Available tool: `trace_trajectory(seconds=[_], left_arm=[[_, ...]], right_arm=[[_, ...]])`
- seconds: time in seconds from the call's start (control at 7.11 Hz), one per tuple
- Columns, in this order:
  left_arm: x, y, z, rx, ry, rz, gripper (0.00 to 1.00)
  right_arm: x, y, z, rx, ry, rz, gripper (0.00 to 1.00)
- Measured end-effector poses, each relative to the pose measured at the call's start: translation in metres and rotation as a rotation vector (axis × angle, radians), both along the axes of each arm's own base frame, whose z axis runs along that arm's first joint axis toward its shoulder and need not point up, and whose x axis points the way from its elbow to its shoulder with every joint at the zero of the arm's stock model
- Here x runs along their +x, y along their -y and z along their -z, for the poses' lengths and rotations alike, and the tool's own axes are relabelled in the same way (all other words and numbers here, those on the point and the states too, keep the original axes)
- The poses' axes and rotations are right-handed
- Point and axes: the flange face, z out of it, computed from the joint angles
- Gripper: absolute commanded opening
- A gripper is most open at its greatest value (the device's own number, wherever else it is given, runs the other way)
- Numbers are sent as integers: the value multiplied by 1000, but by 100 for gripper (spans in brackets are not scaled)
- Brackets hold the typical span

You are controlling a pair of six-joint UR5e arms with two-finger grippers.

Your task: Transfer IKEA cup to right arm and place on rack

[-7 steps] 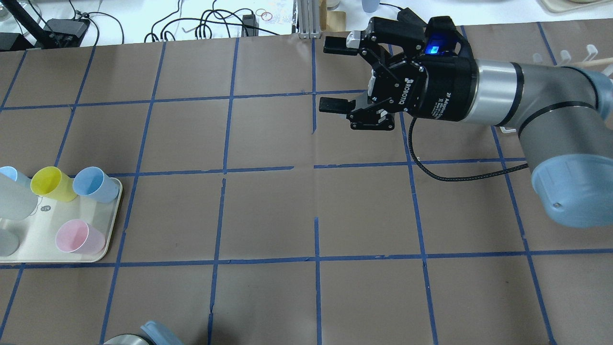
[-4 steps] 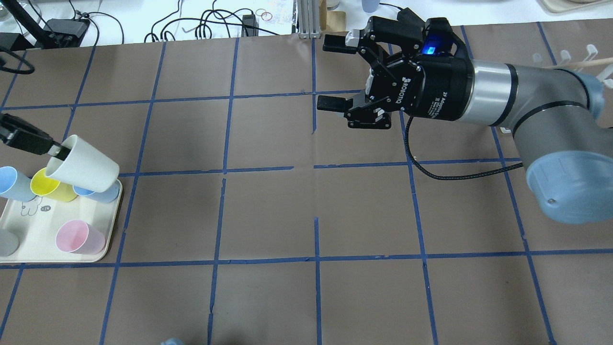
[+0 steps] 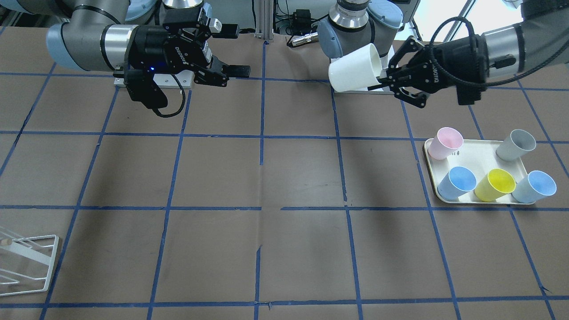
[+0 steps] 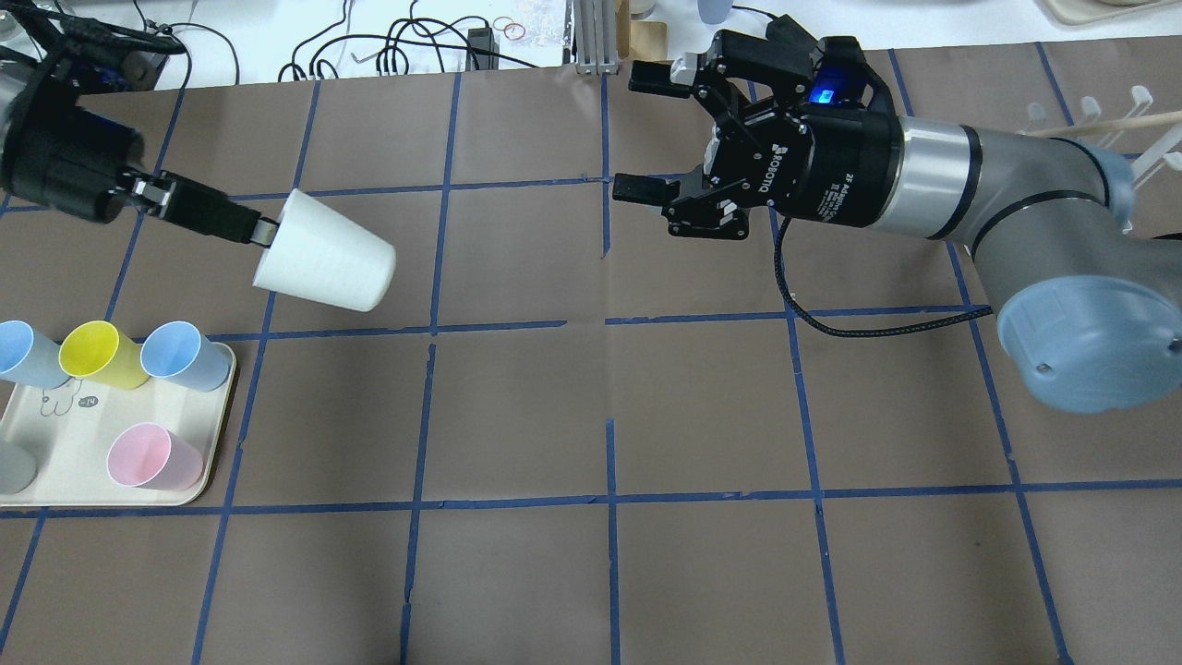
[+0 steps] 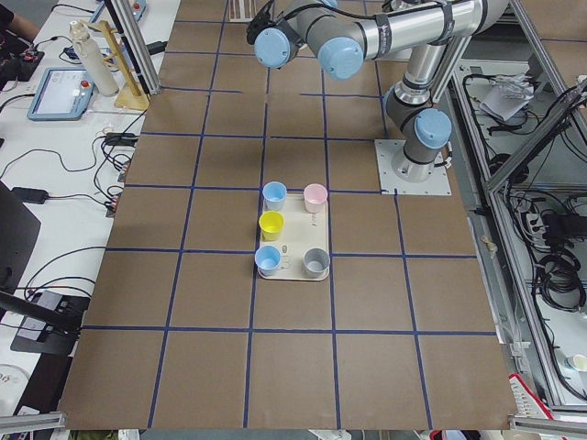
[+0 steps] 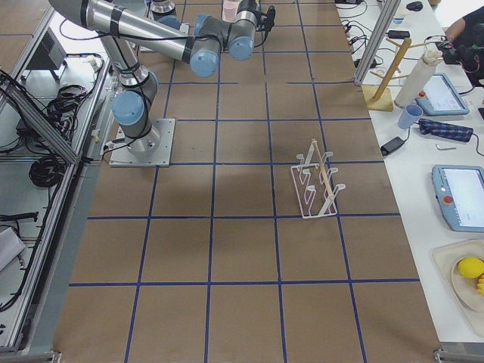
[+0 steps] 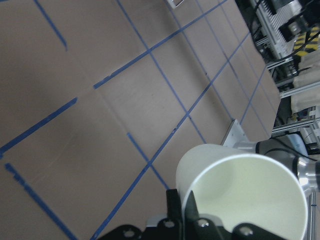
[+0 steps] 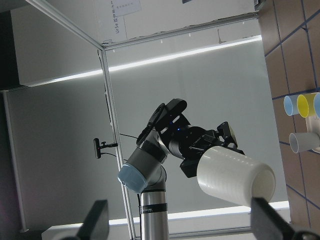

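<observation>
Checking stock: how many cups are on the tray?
5 on the tray: pink cup and grey cup nearer the robot; blue cup, yellow cup, second blue cup farther.

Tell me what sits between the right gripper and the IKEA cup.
Nothing: in the overhead view, only bare taped table lies under the gap between the right gripper and the IKEA cup.

The table is covered in brown paper, marked into squares by blue tape lines. A cream tray lies flat toward the robot's left end. A white wire rack stands toward the right end (well apart from the tray).
</observation>
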Motion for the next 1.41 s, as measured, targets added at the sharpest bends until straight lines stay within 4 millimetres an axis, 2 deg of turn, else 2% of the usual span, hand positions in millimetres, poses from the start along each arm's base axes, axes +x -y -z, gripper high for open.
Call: trace_trajectory(seconds=[0.14,0.42,0.7,0.99,1.41], left_arm=[[-24,-1,9,33,-99,-44,0],[-50,-2,24,74,-219,-122,0],[-90,-2,20,77,-314,-160,0],[-104,-9,14,79,-345,-172,0],[-111,-15,9,71,-363,-183,0]], right_arm=[[-1,1,1,0,0,2,100],[-3,2,1,5,2,6,100],[-3,3,4,19,4,7,100],[-4,8,13,61,10,7,100],[-3,4,9,101,18,3,100]])
